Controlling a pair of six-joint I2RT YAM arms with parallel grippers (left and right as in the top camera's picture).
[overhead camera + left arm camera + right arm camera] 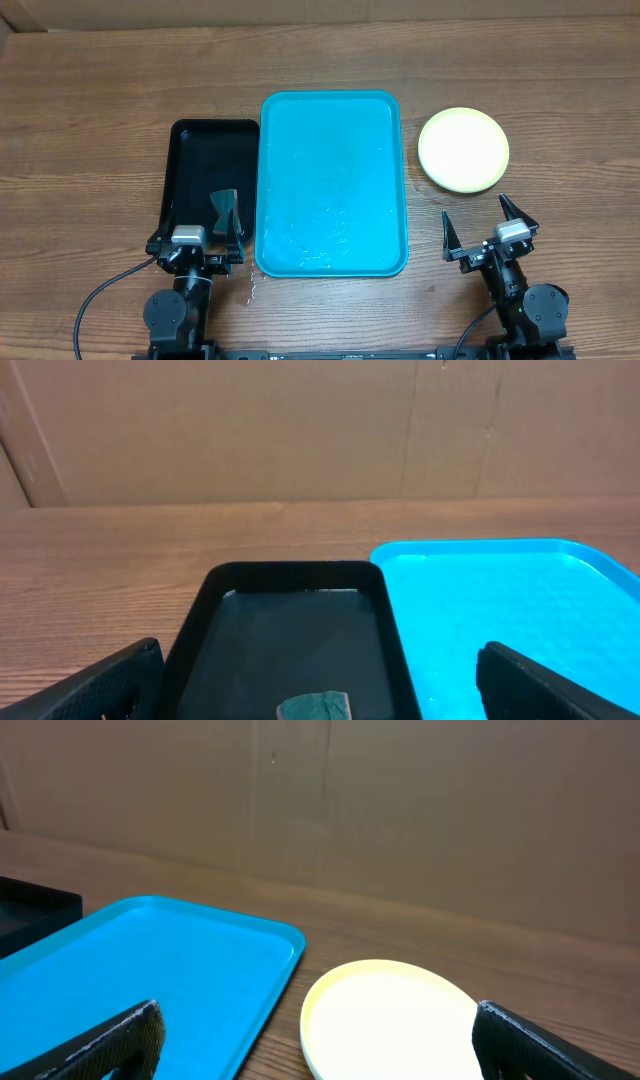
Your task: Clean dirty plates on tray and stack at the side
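Observation:
The turquoise tray [331, 180] lies in the middle of the table with no plate on it; its surface looks wet. A pale yellow-green plate [463, 150] rests on the wood to the right of the tray, also seen as the plate [395, 1015] in the right wrist view. My right gripper [482, 222] stands open just in front of it, touching nothing. My left gripper [203, 224] is open over the near end of the black tray [200, 140], holding nothing, with a green sponge [225, 206] on the tray floor below its fingers.
The sponge [315, 707] lies on the black tray's floor [285, 630], right beside the turquoise tray's left rim [385, 565]. A cardboard wall [300, 430] stands behind the table. A cable [100, 295] runs off at the front left.

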